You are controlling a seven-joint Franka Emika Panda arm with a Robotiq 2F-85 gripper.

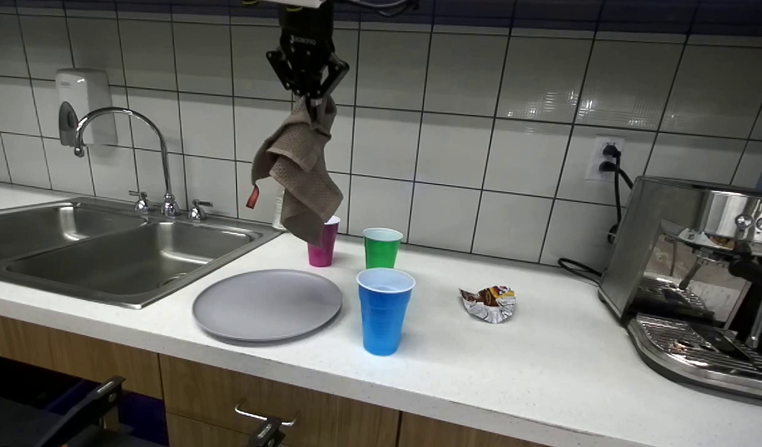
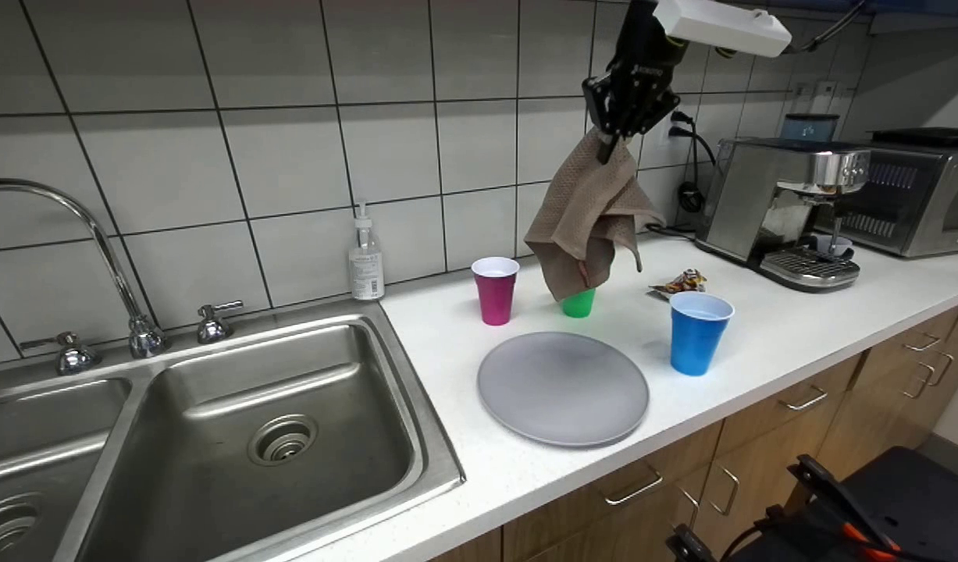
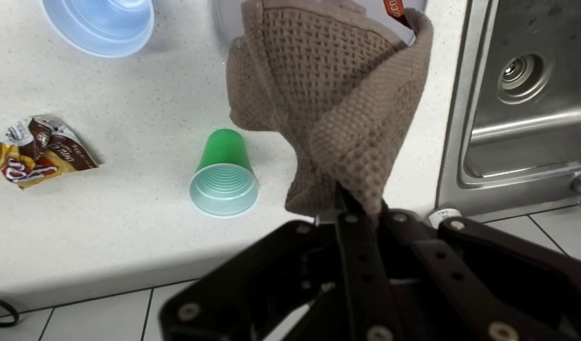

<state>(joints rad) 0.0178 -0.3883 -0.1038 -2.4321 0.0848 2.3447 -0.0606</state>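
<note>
In an exterior view, the end effector (image 1: 314, 102) is pinching the brown cloth (image 1: 303, 167) by a gathered bunch at its top, and the rest drapes freely beneath, a red tag (image 1: 253, 197) dangling at its left edge. It is held high over the counter (image 1: 511, 372), apparently so that its lower corner clears what stands below. The gray plate (image 1: 267, 305) lies flat toward the near edge, with the blue cup (image 1: 384, 316) just right of it; the green cup (image 1: 381, 251) and the magenta cup (image 1: 322, 256) stand farther back. All three are upright, which likely keeps them steady.

In an exterior view, the magenta cup is plainly apart from the cloth, which only blocks sight of the green cup's top. The soap bottle (image 2: 367, 269) stands at the far right corner of the sink (image 2: 190, 421), probably to be handy for washing.

In the wrist view, the fingers (image 3: 356, 251) press the folds into a narrow strip, which should help stop slipping. The crumpled wrapper (image 3: 44, 151) lies to the scene's right of the green cup, perhaps dropped there once emptied.
</note>
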